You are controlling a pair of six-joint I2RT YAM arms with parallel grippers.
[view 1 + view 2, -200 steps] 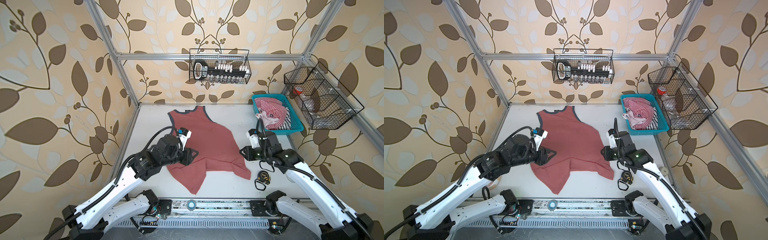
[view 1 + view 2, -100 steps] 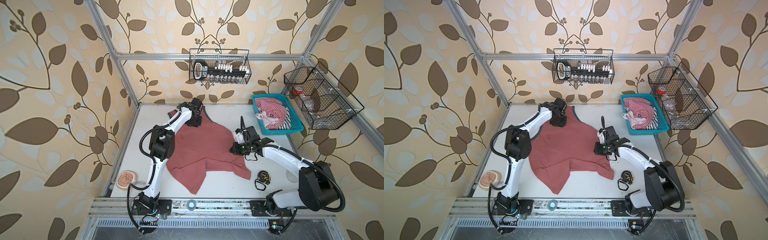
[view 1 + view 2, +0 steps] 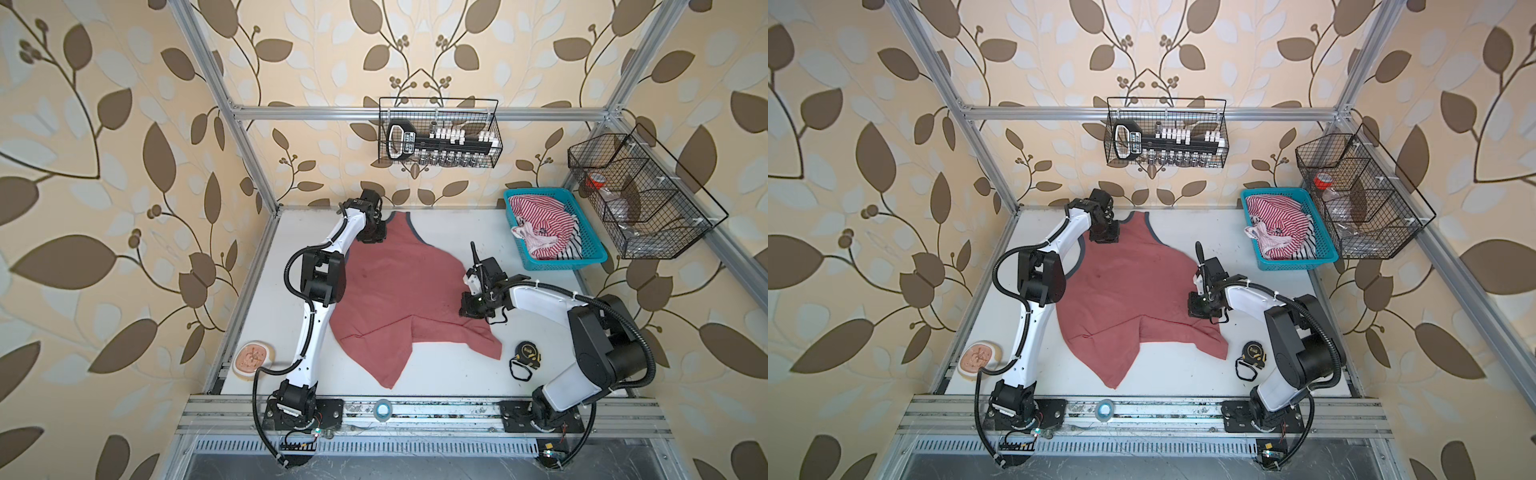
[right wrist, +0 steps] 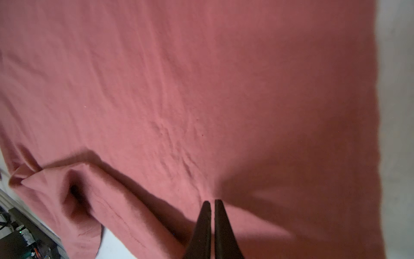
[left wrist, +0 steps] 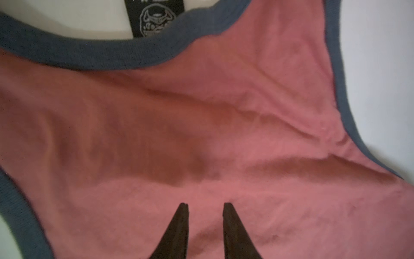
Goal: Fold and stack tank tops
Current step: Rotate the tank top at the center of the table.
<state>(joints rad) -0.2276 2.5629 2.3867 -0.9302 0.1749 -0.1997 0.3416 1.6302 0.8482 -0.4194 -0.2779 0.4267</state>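
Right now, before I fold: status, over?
Left gripper open at the neck end. Right gripper shut, pinching the dusty red tank top at its side edge. Spread out, hem end folded over. Striped tank top in blue basket; tape measure beside hem.

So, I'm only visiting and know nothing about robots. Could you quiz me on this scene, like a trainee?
1. True or false: the striped top lies in the basket.
2. Whose jaws stand apart? A) left gripper B) right gripper
3. What small black thing lies beside the red top, not touching it?
Key: 1 true; 2 A; 3 tape measure.
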